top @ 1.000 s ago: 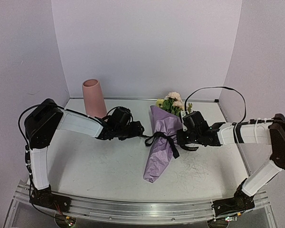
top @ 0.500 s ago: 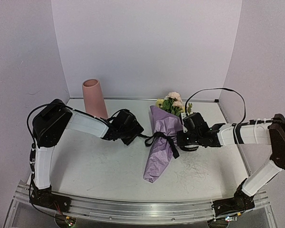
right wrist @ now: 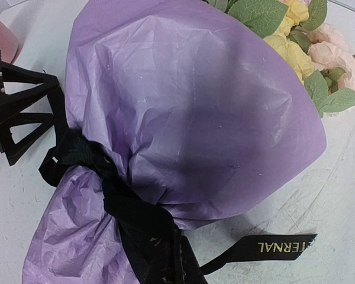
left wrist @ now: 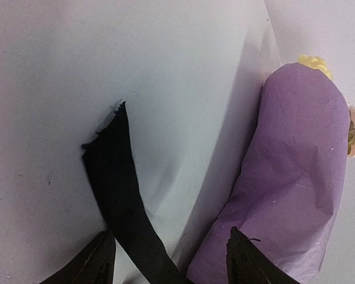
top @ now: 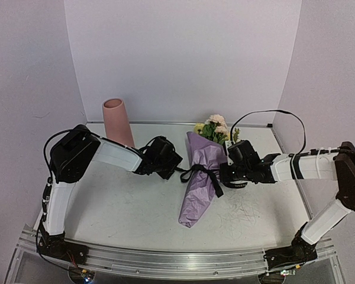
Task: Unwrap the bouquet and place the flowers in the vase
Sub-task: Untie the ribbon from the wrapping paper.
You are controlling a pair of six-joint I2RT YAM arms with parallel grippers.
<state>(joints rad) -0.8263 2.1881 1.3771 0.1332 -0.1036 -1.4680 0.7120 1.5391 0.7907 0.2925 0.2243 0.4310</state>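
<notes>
The bouquet point(top: 200, 189) lay tied on the table point(top: 136, 207), right of the upright vase point(top: 117, 121). Your left gripper point(top: 175, 168) stood spread astride the black ribbon tail point(left wrist: 115, 177); your right gripper point(top: 223, 171) was clenched beside the wrap, perhaps touching it.

The left arm point(top: 115, 155) and the right arm point(top: 302, 167) look the same. Each has long white tubes joined by big black round parts. A thin black cable point(top: 272, 110) makes a loop above the right arm. Small white ties point(top: 322, 150) wrap that arm near its elbow. The left gripper point(top: 176, 168) is all black. Its fingertips point(left wrist: 239, 254) are black and pointy.
</notes>
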